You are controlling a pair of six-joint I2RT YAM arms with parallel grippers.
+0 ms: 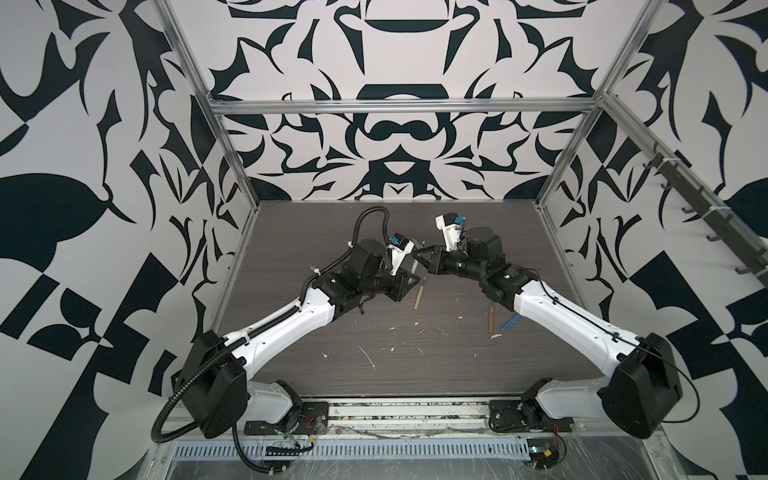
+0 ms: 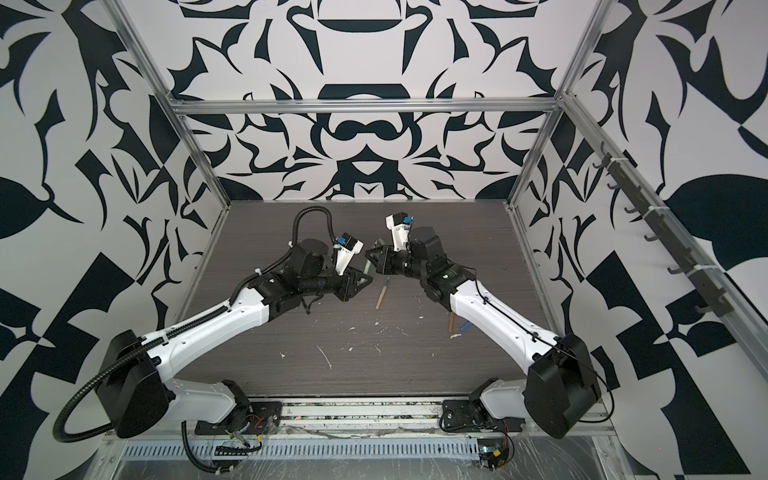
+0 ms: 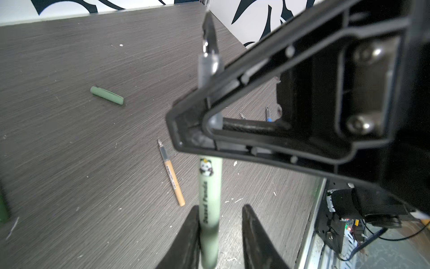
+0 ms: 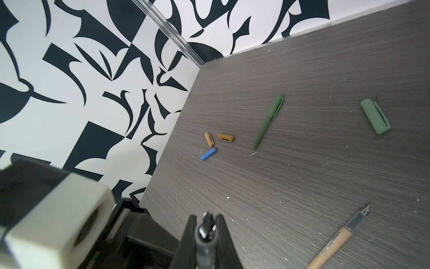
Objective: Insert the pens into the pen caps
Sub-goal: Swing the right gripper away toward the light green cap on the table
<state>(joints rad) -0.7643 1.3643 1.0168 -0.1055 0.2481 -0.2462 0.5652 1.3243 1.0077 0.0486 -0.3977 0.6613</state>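
Right fingers (image 4: 224, 237) pinched the pale green pen (image 3: 209, 191) near its nib, above the worktop (image 1: 374, 353) centre toward 12 o'clock; left fingers (image 3: 188, 237) stood slightly parted, one touching it. We feared it pivoting from that end-grip.

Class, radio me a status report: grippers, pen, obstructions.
Right gripper shut on pale green plastic pen near nib. Left gripper open around barrel. Pale green cap unobstructed.

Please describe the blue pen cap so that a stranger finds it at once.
On the grey table, near its edge by the patterned wall, three short caps lie close together. The blue cap is the only blue one; beside it lie a tan cap and an orange-brown cap.
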